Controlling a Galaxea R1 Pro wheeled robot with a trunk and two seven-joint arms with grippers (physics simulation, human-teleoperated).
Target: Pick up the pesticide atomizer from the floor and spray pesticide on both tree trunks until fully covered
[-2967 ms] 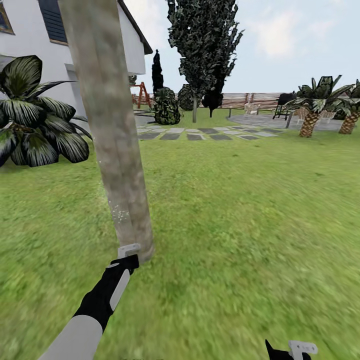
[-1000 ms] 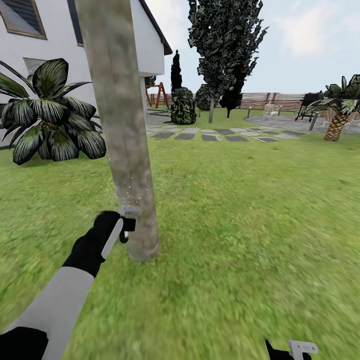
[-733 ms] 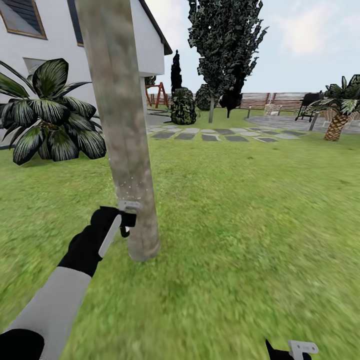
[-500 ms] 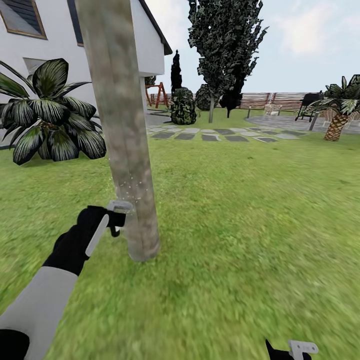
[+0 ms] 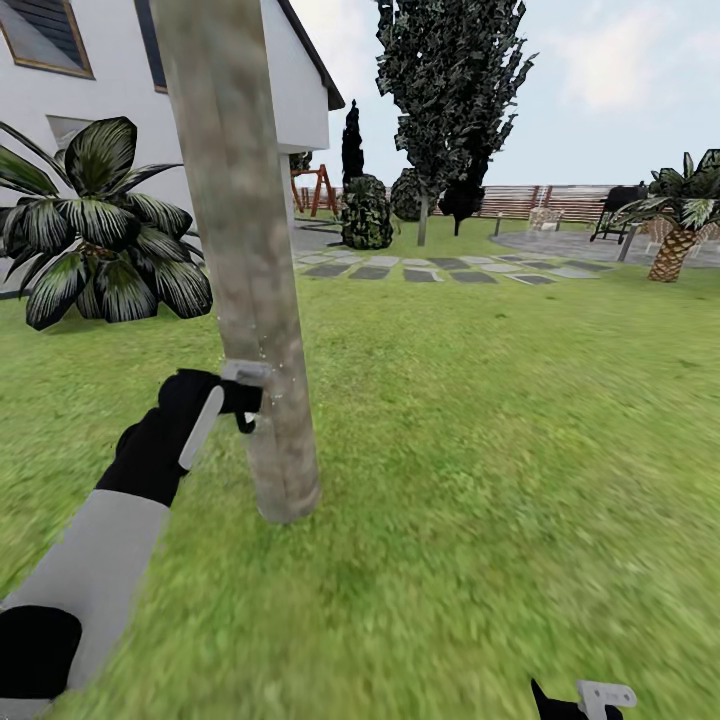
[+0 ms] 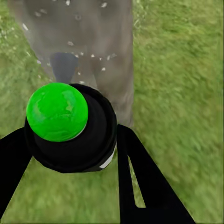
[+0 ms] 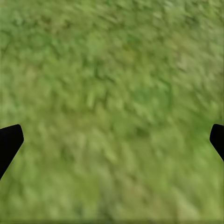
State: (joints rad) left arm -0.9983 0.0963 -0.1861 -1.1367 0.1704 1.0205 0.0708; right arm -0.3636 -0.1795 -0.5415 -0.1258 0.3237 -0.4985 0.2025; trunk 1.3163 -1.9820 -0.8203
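The near tree trunk (image 5: 240,250), thick and mottled grey-brown, rises just ahead on the left. My left gripper (image 5: 243,388) is beside its lower part, shut on the pesticide atomizer (image 6: 70,140), a dark round body with a bright green ball on top. The black fingers (image 6: 144,182) flank it. Tiny white pesticide specks (image 6: 70,43) dot the bark in front of the nozzle. The second tree (image 5: 450,90) stands far back near the fence. My right gripper (image 5: 590,700) hangs low over grass, open, with nothing between its fingers (image 7: 9,142).
A broad-leaved dark plant (image 5: 100,240) and the white house (image 5: 100,90) lie to the left. Stepping stones (image 5: 430,270), a round bush (image 5: 365,215), a short palm (image 5: 680,230) and the slatted fence (image 5: 540,200) are far ahead. Lawn (image 5: 500,450) spreads to the right.
Over the last second my left gripper has risen along the trunk with the atomizer. Compared with three seconds ago the camera has shifted and the arm is much higher.
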